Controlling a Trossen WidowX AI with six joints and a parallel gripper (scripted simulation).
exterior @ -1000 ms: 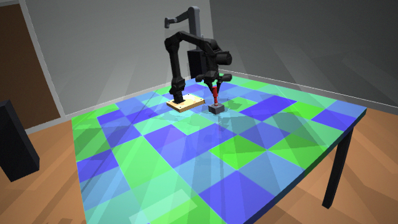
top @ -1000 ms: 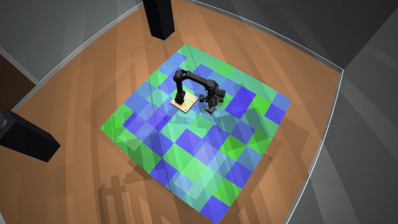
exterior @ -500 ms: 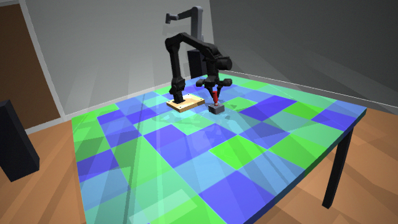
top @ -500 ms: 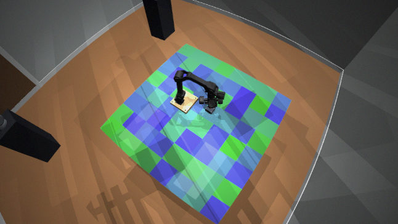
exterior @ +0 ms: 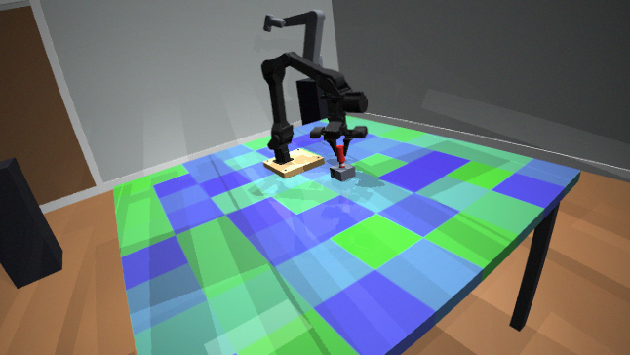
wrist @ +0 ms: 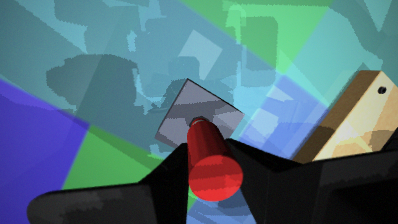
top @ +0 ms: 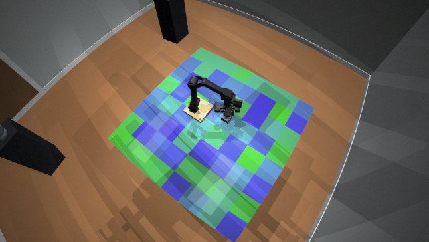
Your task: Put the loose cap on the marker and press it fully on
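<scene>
The grey holder block point(top: 227, 120) point(exterior: 342, 174) point(wrist: 175, 116) sits on the table near the arm's base. The red cap point(exterior: 340, 153) point(wrist: 215, 176) is upright and in line above the block. My gripper point(exterior: 341, 155) point(wrist: 206, 146) is shut on the cap, pointing down, low over the block. A short part of the marker point(exterior: 342, 165) shows between the cap's lower end and the block; the rest is hidden. The cap appears to be over the marker's top, but I cannot tell whether it is fully on. In the top view the arm hides the cap.
The arm's pale wooden base plate point(top: 201, 117) point(exterior: 288, 172) point(wrist: 336, 125) lies beside the holder block. The patchwork table point(top: 212, 186) point(exterior: 273, 302) carries shadows and light patches. Dark pillars point(top: 172, 24) point(exterior: 24, 229) stand beyond the table.
</scene>
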